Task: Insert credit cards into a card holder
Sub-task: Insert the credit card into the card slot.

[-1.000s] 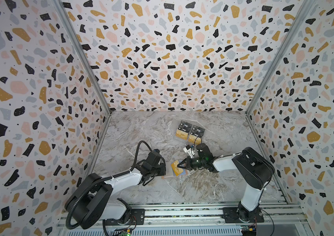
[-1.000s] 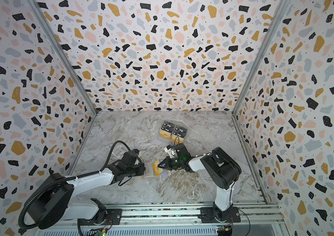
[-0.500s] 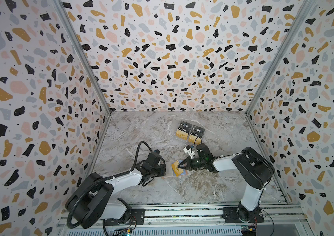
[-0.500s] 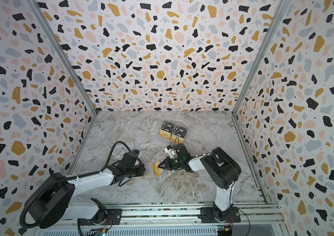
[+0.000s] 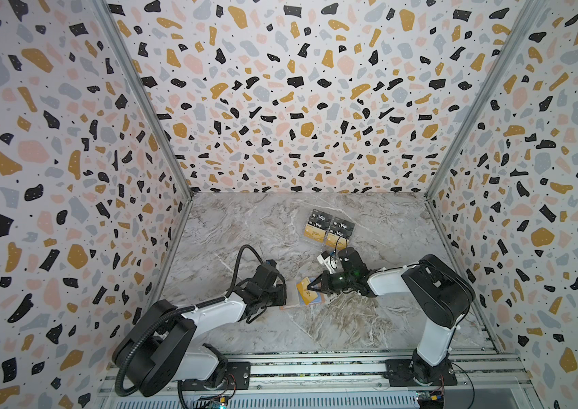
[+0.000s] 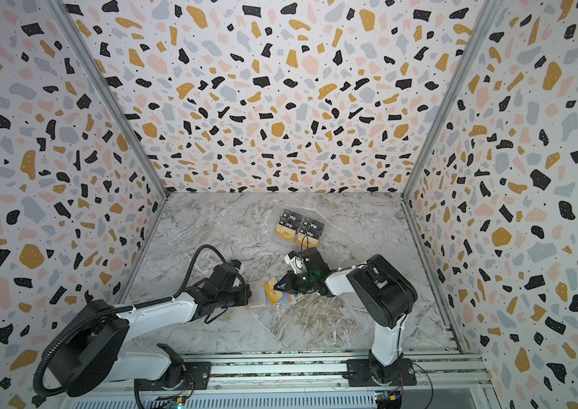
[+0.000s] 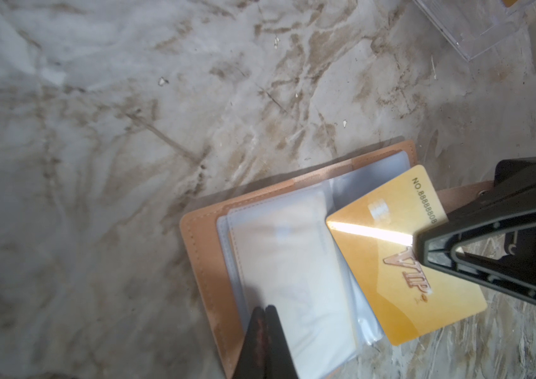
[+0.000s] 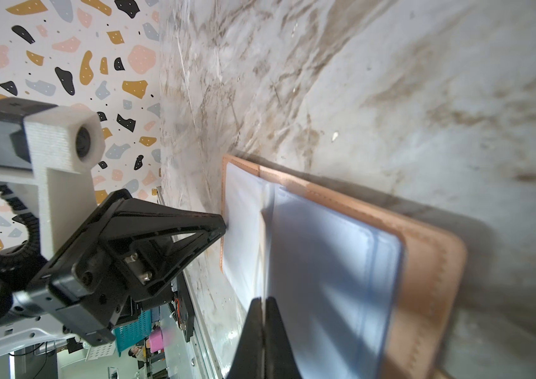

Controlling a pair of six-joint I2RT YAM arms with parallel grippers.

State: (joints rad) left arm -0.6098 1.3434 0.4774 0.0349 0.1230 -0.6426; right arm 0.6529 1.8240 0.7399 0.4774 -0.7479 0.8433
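Card holder (image 7: 207,262), a small peach-pink leather-like rectangle, lies open and flat on the wide grey-veined marble-look tabletop (image 5: 245,230), near the middle and towards the near edge. Two white-and-black robot arms reach in from the near rail, the left arm (image 5: 209,311) from the near left and the right arm (image 5: 436,294) from the near right, and they meet over the holder. Farther back, just right of centre, a clear tiered plastic stand (image 5: 328,232) holds black cards marked "Vip" (image 5: 321,220) in its far tiers and two gold-mustard plastic cards (image 5: 314,233) in its near tier. Pale clear-bluish sleeves (image 8: 325,262) fan up from the holder's inside. One thin gold-mustard credit card (image 7: 391,279) with raised "VIP" lettering rests tilted over the holder's right half. The right gripper (image 7: 419,249) is clamped tight on that card's right edge. The left gripper (image 7: 265,315) has its jaws pressed together on the left edge of a pale sleeve leaf.
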